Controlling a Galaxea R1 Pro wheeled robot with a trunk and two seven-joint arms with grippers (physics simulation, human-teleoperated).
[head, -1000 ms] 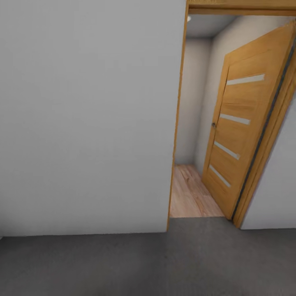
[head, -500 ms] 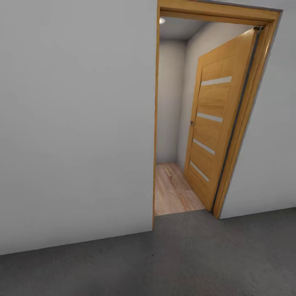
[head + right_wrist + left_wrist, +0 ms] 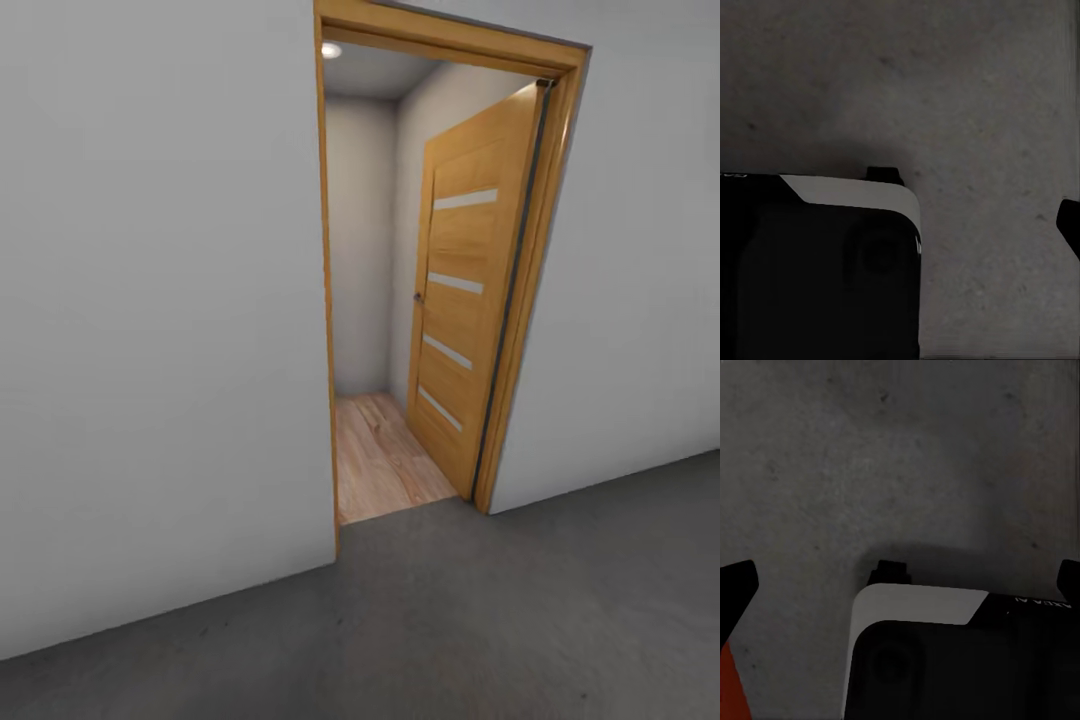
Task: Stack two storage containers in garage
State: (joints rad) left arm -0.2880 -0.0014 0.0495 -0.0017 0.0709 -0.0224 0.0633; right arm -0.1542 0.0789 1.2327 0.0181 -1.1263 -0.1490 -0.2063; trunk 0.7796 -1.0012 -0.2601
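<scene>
Garage floor (image 3: pixel 480 620); doorway (image 3: pixel 385 300) shifted left, camera panned; claw states perhaps indiscernible.

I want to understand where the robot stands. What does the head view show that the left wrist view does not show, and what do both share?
The head view alone shows a grey-white wall, an open wooden door in its frame, and light wood plank flooring beyond the doorway. The left wrist view alone shows the robot's dark base with a white edge, an orange-red sliver at the picture's edge, and dark tips of the left gripper, spread wide. Both show the dark grey concrete floor.
</scene>
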